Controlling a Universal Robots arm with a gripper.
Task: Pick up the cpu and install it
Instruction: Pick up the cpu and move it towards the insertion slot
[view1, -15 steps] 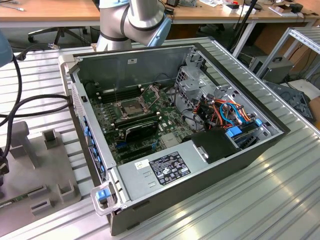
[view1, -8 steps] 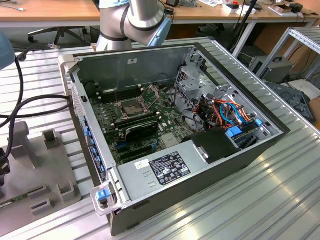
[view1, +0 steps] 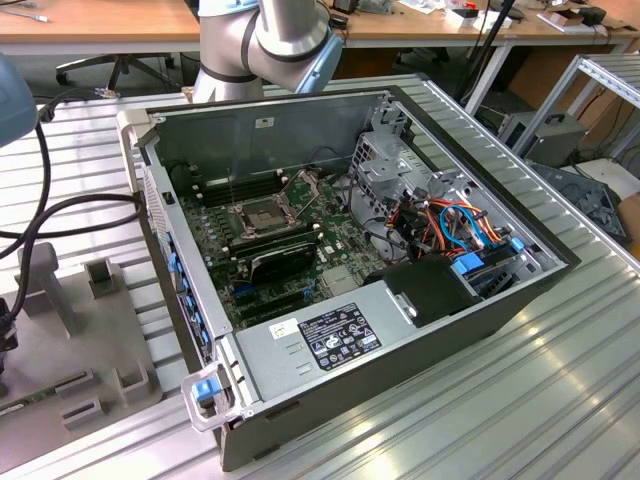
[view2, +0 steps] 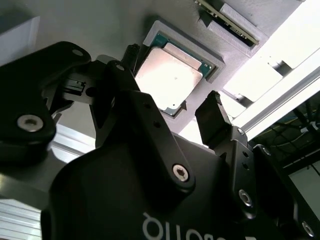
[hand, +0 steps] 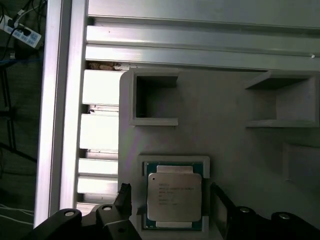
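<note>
Cpu (hand: 174, 196): dull silver-grey top, teal-green border. Tray (hand: 225, 135): plain pale grey. Hand (view2: 172, 75): matt black. Motherboard (view1: 225, 250): dark green. Cables (view1: 455, 225): orange, blue. Bench (view1: 560, 400): silver, ribbed in parallel lines.

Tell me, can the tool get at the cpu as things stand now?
Probably yes. The cpu lies uncovered in its tray recess. The open tool has one finger on each side of it, and nothing stands between them in both wrist views.

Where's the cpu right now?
In both wrist views the cpu lies flat in a pocket of the grey tray, between the fingertips of the open gripper.
</note>
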